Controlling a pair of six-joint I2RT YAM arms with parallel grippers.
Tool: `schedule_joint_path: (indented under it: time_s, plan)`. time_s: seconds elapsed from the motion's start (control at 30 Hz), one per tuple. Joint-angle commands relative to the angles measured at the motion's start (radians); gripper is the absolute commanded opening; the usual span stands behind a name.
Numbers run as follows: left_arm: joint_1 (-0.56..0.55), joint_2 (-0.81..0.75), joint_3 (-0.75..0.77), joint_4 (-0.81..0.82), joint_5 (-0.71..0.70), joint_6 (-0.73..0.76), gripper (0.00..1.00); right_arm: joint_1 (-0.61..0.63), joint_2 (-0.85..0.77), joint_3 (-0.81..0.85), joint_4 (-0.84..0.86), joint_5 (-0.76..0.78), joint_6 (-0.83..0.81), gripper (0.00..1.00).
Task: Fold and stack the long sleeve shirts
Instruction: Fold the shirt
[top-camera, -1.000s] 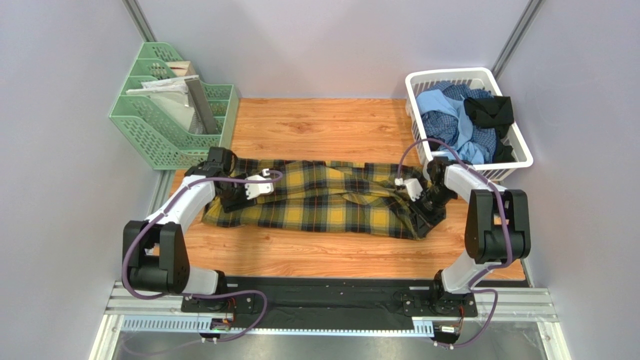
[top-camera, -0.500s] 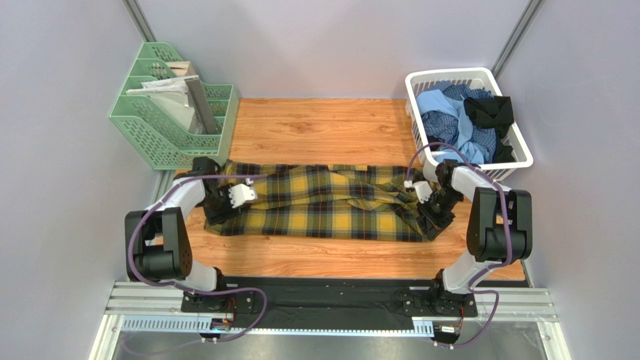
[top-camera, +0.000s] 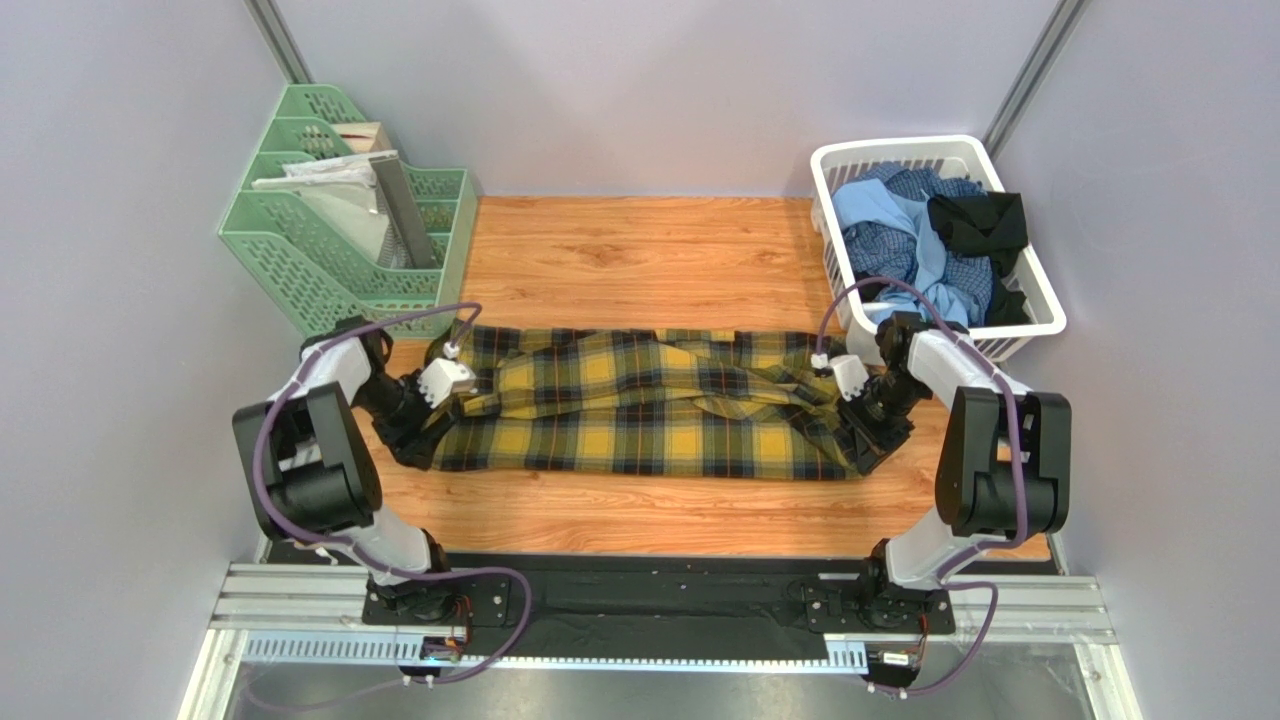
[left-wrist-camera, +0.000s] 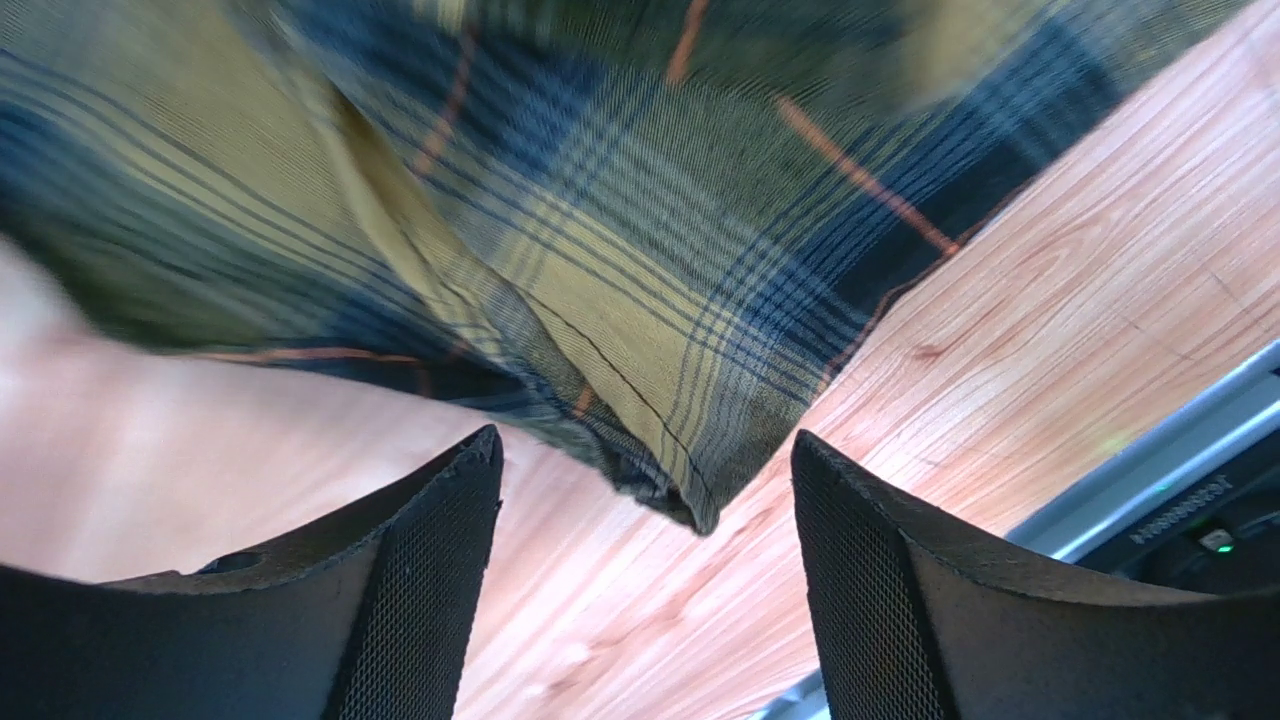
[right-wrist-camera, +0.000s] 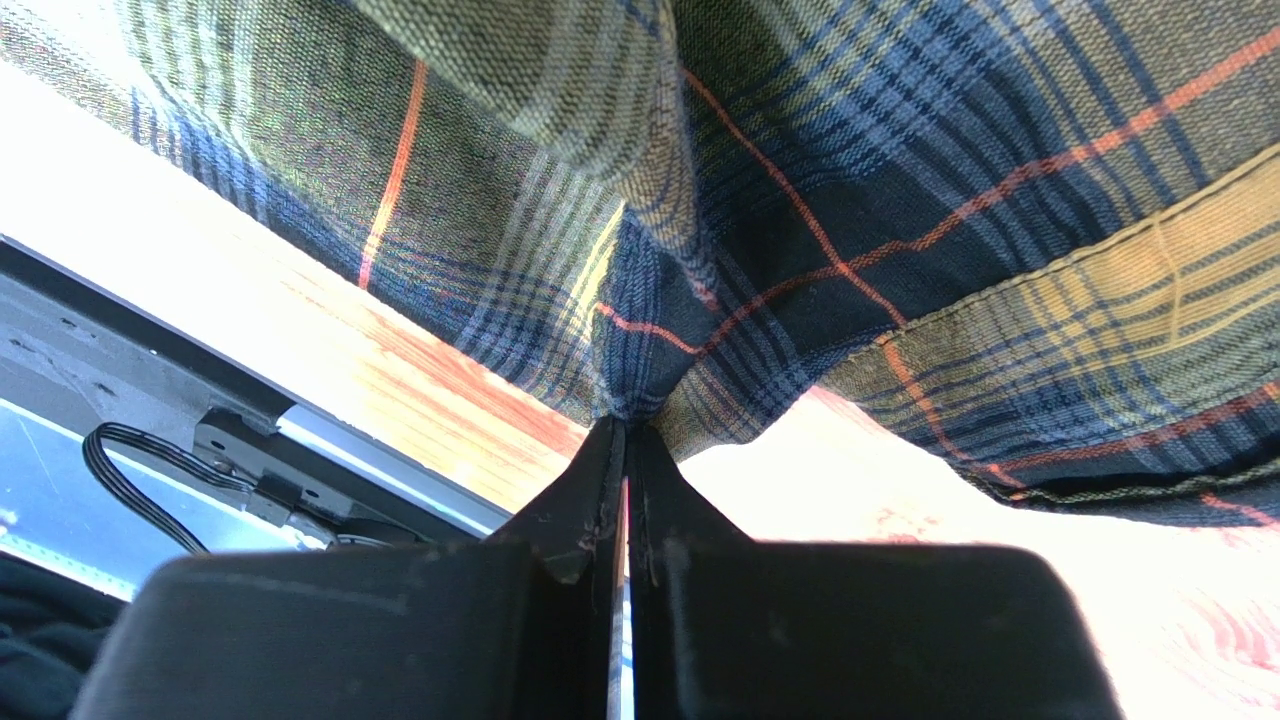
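Left hand (left-wrist-camera: 646, 450) shifted leftward, fingers spread | right hand (right-wrist-camera: 627, 443) pinches plaid shirt (top-camera: 646, 413)

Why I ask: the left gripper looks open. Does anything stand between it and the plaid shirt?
Nothing visible does. The left gripper is open, and a corner of the shirt hangs right at its jaws, with only the table behind. The right gripper is shut on the shirt.

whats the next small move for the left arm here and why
Probably close the left gripper on the plaid shirt corner. Its jaws stand open with that corner hanging between them, while the right gripper is shut on the other end. Gripping both ends would let the arms stretch it flat.
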Motion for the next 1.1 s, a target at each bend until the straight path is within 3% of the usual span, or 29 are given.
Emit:
schedule_joint_path:
  time_s: [0.0, 0.03, 0.07, 0.13, 0.17, 0.27, 0.47, 0.63, 0.7, 0.73, 0.77, 0.83, 0.93, 1.07]
  plan:
    - [0.044, 0.078, 0.026, -0.02, 0.016, -0.057, 0.76, -0.008, 0.004, 0.016, 0.026, 0.031, 0.004, 0.0]
    - [0.045, 0.086, 0.018, -0.005, 0.005, -0.059, 0.72, -0.008, 0.009, 0.008, 0.032, 0.037, 0.005, 0.0]
    - [0.045, 0.103, 0.016, -0.003, -0.004, -0.056, 0.57, -0.008, 0.023, 0.003, 0.047, 0.045, 0.008, 0.0]
    - [0.045, 0.121, 0.015, -0.009, -0.007, -0.058, 0.39, -0.008, 0.033, -0.018, 0.07, 0.072, 0.01, 0.0]
    - [0.045, 0.135, 0.018, -0.013, -0.007, -0.061, 0.26, -0.008, 0.04, -0.026, 0.076, 0.08, 0.01, 0.0]
    - [0.045, 0.144, 0.03, -0.028, -0.025, -0.062, 0.0, -0.008, 0.035, -0.043, 0.079, 0.098, 0.007, 0.0]
    - [0.102, 0.037, 0.078, -0.097, -0.064, 0.008, 0.0, -0.008, -0.029, -0.047, 0.037, 0.115, -0.002, 0.0]
    - [0.1, -0.022, -0.017, -0.082, -0.108, 0.073, 0.0, 0.003, -0.01, -0.046, 0.003, 0.091, 0.001, 0.0]
    - [0.099, -0.017, -0.025, -0.112, -0.116, 0.091, 0.18, 0.012, -0.006, -0.017, -0.032, 0.059, 0.007, 0.13]
    - [0.105, -0.031, -0.015, -0.129, -0.108, 0.1, 0.36, 0.011, -0.031, -0.006, -0.064, 0.051, 0.01, 0.23]
    - [0.108, -0.047, 0.034, -0.15, -0.084, 0.11, 0.41, 0.011, -0.049, 0.003, -0.083, 0.042, 0.01, 0.34]
    - [0.111, -0.099, 0.116, -0.223, 0.043, 0.107, 0.5, 0.011, -0.094, 0.049, -0.129, 0.032, 0.017, 0.37]
    - [0.013, -0.13, 0.283, -0.243, 0.129, 0.029, 0.53, 0.015, -0.161, 0.135, -0.177, -0.029, 0.048, 0.37]
    - [-0.204, -0.089, 0.352, -0.099, 0.087, -0.126, 0.51, 0.049, -0.178, 0.207, -0.142, -0.07, 0.143, 0.33]
